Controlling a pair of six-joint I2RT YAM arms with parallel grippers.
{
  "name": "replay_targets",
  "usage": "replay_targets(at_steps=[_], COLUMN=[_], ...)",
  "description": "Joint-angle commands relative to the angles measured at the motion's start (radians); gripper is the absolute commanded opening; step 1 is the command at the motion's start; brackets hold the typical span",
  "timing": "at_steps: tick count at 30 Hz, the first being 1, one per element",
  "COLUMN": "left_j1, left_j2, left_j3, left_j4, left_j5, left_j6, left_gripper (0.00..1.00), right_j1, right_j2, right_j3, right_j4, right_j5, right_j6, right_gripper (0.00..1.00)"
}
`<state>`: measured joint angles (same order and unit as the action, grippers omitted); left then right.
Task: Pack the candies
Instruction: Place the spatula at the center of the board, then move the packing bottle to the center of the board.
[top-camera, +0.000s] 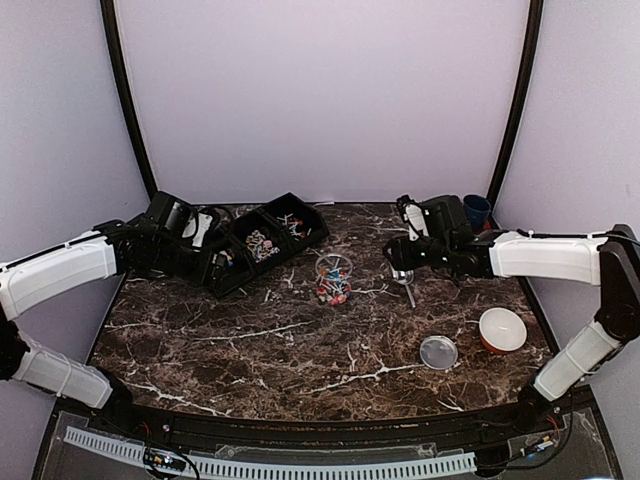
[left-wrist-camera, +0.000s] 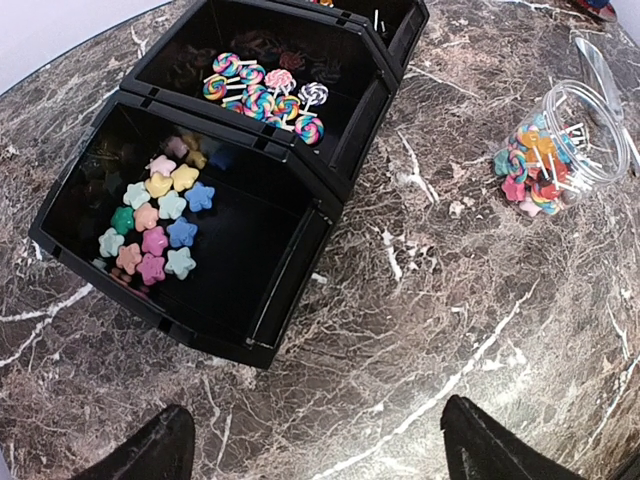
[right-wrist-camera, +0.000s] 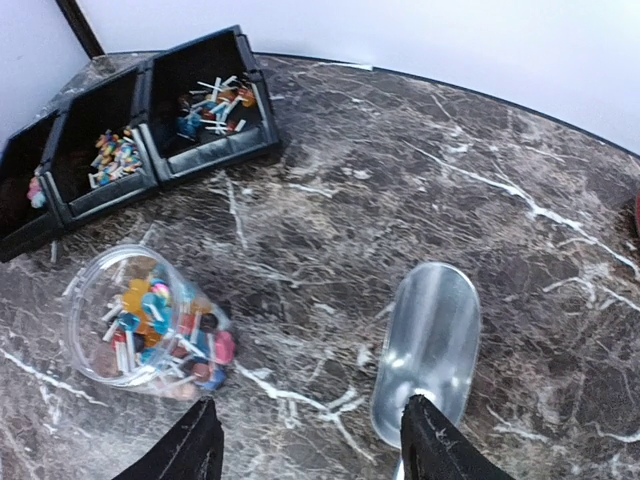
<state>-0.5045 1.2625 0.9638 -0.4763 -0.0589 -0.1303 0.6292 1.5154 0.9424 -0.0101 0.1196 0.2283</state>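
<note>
If the scoop (right-wrist-camera: 428, 340) is being set down, the left gripper (left-wrist-camera: 315, 410), wide open and empty, is best held by the tray (left-wrist-camera: 250, 148) and the scoop laid flat, clear of the jar (left-wrist-camera: 590, 110), beneath the parted, empty right gripper (right-wrist-camera: 310, 435). Candies (left-wrist-camera: 155, 225) are sorted in the tray: stars, lollipops, stick pieces; mixed ones are heaped in the jar.

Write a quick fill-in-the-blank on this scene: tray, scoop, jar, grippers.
1. The black tray has ___ compartments.
2. The scoop lying on the table is ___.
3. The jar holds candies and has no ___ on it.
4. The left gripper and right gripper are both ___, gripping nothing.

Missing words: three; empty; lid; open.
</note>
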Motion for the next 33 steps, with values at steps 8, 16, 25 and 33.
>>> replay_targets(at_steps=[8,16,25,33], left_j1=[-0.004,-0.004,-0.005,-0.005], left_j2=[-0.054,-0.107,-0.125,-0.108], left_j3=[-0.044,-0.064,-0.074,-0.068], left_j4=[0.09,0.116,0.125,0.113], left_j5=[-0.021,-0.066,-0.09,-0.098], left_j6=[0.019,-0.006,-0.008,0.006], left_gripper=[0.95,0.99,0.99,0.99], right_j1=[0.033,0.034,0.034,0.046], right_j2=[0.068,0.255,0.433,0.483], right_j3=[0.144,0.312,0.435,0.446], right_j4=[0.036,0.062,0.081,0.072], right_j5=[-0.202,-0.352,-0.48,-0.575], right_j6=[0.106,0.148,0.194,0.178], right_gripper=[0.98,0.98,0.98,0.98])
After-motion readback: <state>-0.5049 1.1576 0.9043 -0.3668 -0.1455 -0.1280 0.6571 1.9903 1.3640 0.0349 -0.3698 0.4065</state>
